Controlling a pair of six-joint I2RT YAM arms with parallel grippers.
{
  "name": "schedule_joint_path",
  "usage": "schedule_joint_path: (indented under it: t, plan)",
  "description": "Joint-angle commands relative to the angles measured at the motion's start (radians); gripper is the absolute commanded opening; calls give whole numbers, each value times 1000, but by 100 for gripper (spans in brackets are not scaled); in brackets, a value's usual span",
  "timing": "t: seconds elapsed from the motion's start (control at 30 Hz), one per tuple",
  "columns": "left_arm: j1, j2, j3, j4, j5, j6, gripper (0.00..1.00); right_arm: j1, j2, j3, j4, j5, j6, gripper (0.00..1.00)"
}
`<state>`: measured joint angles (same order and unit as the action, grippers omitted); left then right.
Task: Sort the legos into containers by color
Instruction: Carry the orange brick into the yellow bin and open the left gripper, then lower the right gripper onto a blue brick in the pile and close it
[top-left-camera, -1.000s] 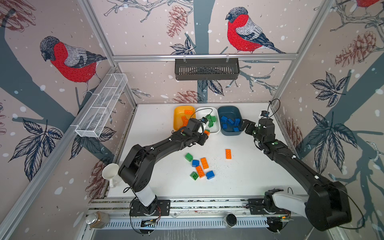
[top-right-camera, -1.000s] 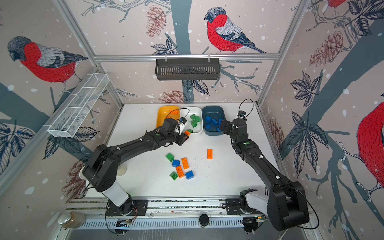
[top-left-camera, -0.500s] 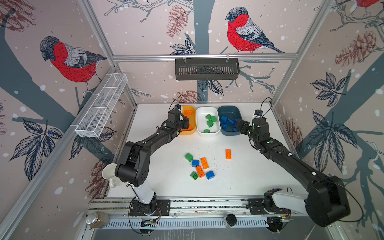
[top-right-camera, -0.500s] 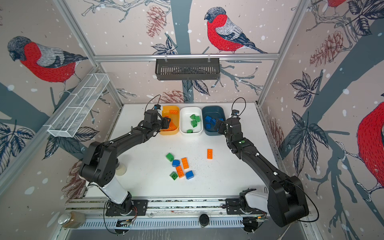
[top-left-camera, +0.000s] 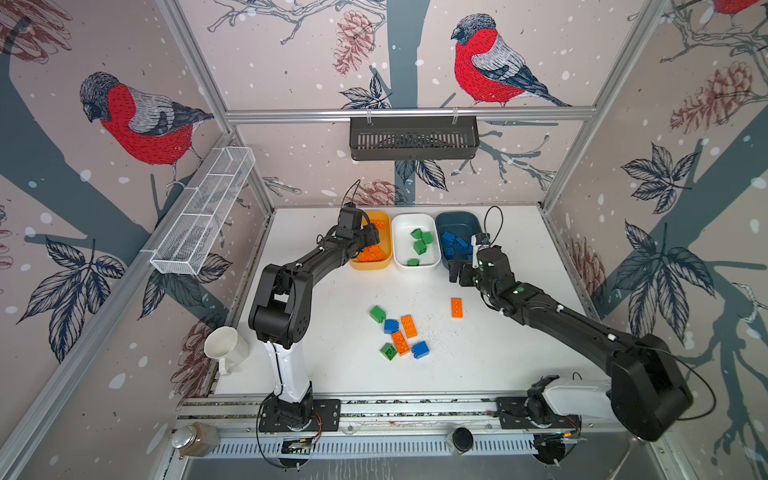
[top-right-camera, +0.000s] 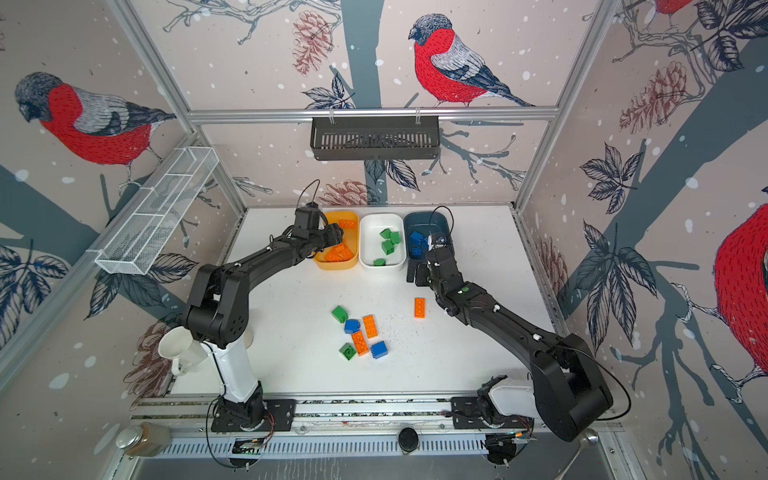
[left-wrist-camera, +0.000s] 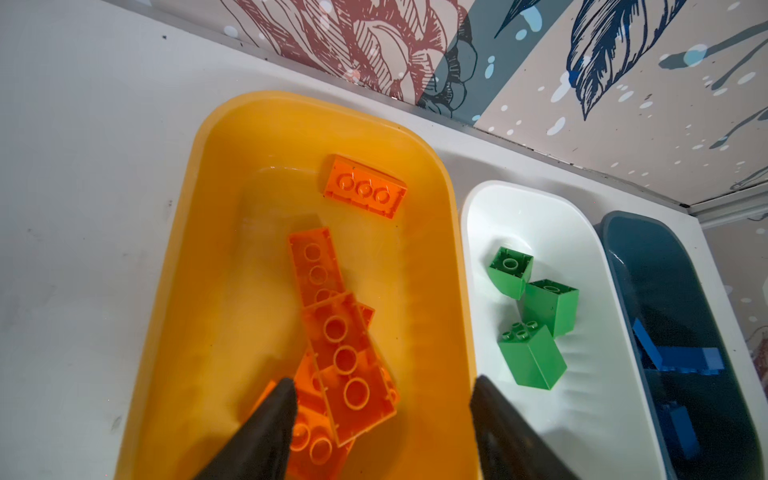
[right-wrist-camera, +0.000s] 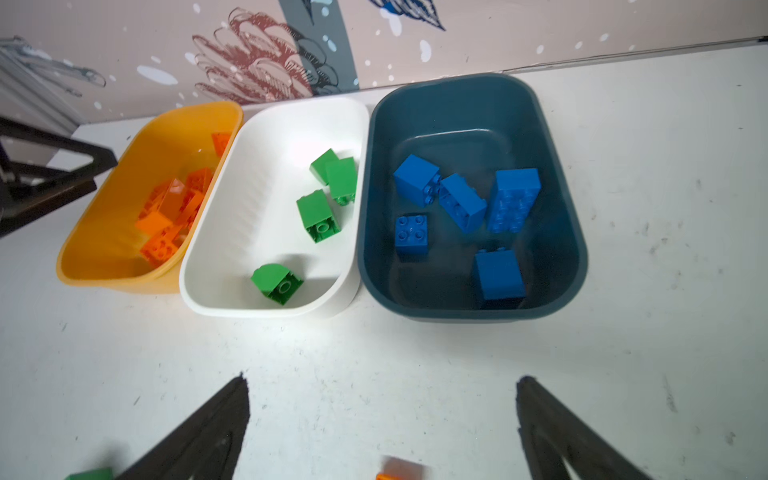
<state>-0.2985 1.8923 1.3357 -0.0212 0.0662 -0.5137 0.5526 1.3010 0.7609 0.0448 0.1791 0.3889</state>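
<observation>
Seeing left gripper (left-wrist-camera: 382, 382) apart, empty, over the orange tub (left-wrist-camera: 232, 208) at the far edge of the table (top-left-camera: 316, 332); right gripper (right-wrist-camera: 383, 377) apart before the teal tub (right-wrist-camera: 457, 95). Loose legos (top-left-camera: 409, 326) mid-table: light, rigid, slick. I'd pinch flat side walls, not studs.

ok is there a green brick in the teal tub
No, the right wrist view shows only blue bricks in the teal tub.

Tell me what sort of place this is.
Probably a robot lab test cell: a left arm and right arm mounted on a rail at a white table, an aluminium frame with bird-print panels closing it in, and a yellow tub, white tub and blue tub holding colour-sorted legos.
</observation>
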Motion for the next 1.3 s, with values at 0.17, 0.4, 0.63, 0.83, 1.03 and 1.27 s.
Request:
schedule_joint_path:
  t: [0.17, 0.4, 0.63, 0.83, 1.03, 1.27]
  plan:
    - [0, -59, 5, -19, 45, 22, 84, 102, -1, -18, 17, -105, -255, 99]
    - [1, -135, -49, 32, 47, 34, 97, 185, -72, -111, 85, -335, -602, 100]
    - [2, -227, -133, 85, 7, 62, 97, 224, -95, -179, -15, -557, -872, 99]
    - [4, -281, -178, 102, -70, 68, 97, 300, -53, -177, -123, -601, -981, 99]
    - [5, -311, -213, 134, -107, 66, 97, 377, 68, -123, -218, -577, -1035, 88]
    - [6, -314, -230, 129, -123, 66, 97, 414, 171, -76, -236, -501, -1071, 75]
